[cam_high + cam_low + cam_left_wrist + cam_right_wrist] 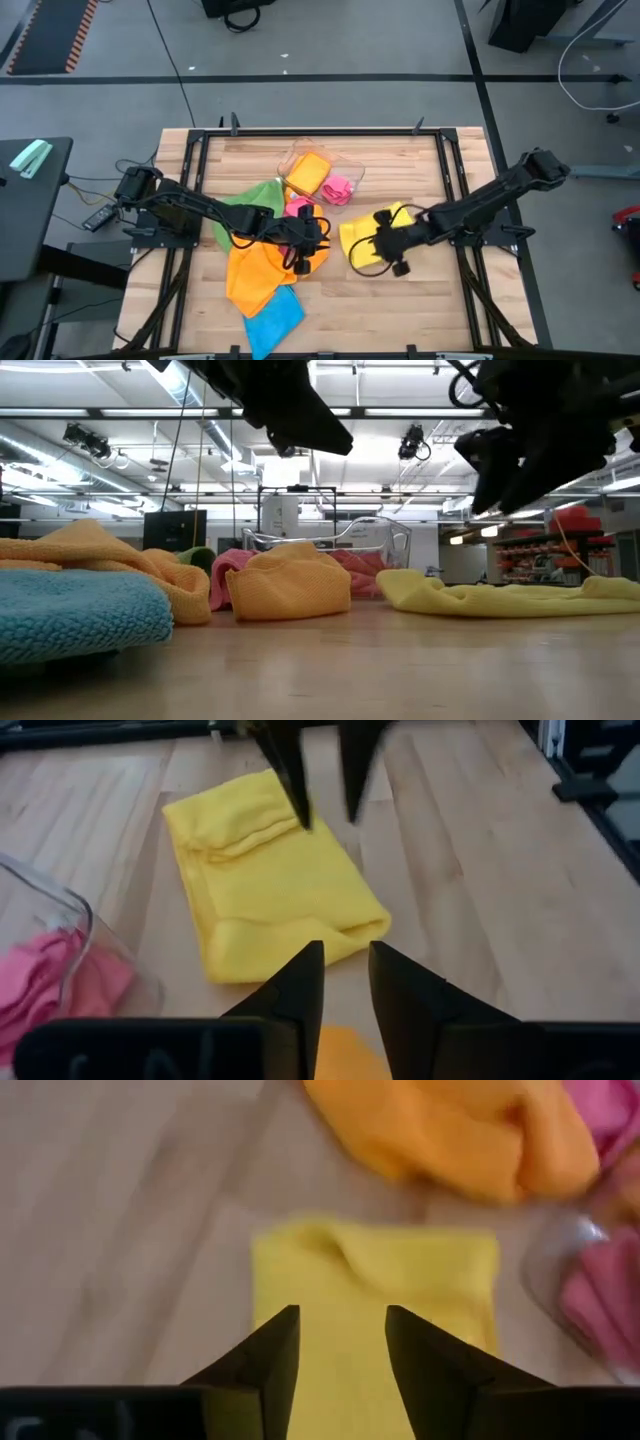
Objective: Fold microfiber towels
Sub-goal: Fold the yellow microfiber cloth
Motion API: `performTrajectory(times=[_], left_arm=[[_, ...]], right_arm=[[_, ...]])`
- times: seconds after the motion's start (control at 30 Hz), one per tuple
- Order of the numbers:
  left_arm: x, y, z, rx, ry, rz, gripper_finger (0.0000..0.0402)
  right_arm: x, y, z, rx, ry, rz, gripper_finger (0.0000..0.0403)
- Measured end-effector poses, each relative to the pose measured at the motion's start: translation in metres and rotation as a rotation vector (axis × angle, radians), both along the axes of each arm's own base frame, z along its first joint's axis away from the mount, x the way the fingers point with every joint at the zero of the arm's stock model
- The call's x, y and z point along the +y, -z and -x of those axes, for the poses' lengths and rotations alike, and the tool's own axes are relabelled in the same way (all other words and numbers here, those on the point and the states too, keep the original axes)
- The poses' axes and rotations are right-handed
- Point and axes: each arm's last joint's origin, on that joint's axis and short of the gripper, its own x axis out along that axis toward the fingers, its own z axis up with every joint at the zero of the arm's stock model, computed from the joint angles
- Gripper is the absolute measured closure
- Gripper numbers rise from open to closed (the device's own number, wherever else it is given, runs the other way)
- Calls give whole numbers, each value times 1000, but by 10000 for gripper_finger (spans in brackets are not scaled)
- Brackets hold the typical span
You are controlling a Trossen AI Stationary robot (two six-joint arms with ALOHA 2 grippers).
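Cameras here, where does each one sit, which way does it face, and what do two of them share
High view: overhead, straight down on the table; both arms show.
Low view: tabletop height, level across the blue towel into the room; arms hang from above.
Left wrist view: past the left claw, open, above the wood.
Right wrist view: past the right claw, open, over the cloth.
Shared: both wrist views show the yellow towel.

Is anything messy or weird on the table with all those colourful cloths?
Yes. The orange microfiber towel and green microfiber towel lie crumpled and overlapping, and the blue microfiber towel hangs near the table's front edge. A folded orange towel and a bunched pink cloth sit in the clear plastic tray. The yellow microfiber towel looks folded too.
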Motion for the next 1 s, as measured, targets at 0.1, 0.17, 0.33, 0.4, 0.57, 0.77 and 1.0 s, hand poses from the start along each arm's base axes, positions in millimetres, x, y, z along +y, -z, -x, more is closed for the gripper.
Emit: performTrajectory(times=[0.1,0.17,0.33,0.4,0.57,0.77,1.0], left_arm=[[0,2,1,20,27,-47,315],[1,4,3,48,48,-83,317],[2,6,4,76,85,-146,319],[4,6,3,73,80,-148,317],[9,6,2,74,63,-144,316],[8,6,3,76,65,-141,323],[8,6,3,76,48,-117,318]], right_arm=[[17,13,-12,-57,45,-21,224],[27,24,-18,-82,83,-30,210],[44,52,-27,-109,149,-12,177],[48,62,-28,-115,182,17,172],[39,68,-32,-206,451,1,178],[26,72,-37,-226,605,-19,196],[20,96,-43,-74,600,-138,206]])
